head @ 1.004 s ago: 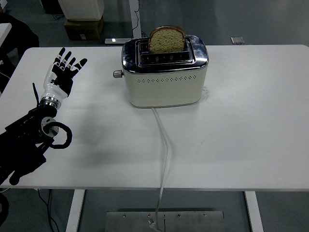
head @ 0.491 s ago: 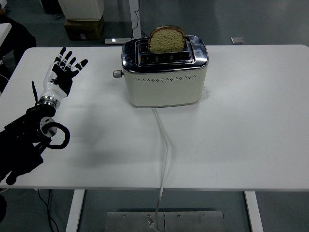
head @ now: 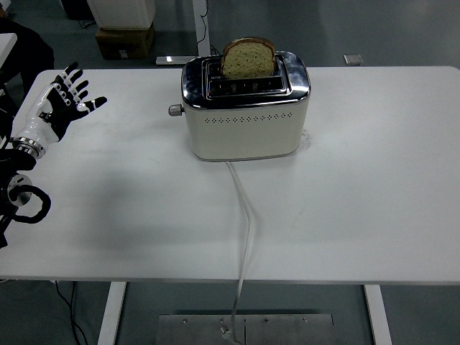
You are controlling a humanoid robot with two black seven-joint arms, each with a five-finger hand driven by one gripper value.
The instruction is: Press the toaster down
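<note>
White table [head: 374, 180], toaster [head: 244, 115] with bread [head: 248, 59], left robot hand [head: 54, 104] splayed, empty, well apart.

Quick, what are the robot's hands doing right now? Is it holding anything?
Left hand: open, fingers spread, holding nothing, over the table's left edge, far from the toaster.
Right hand: not in view.
</note>
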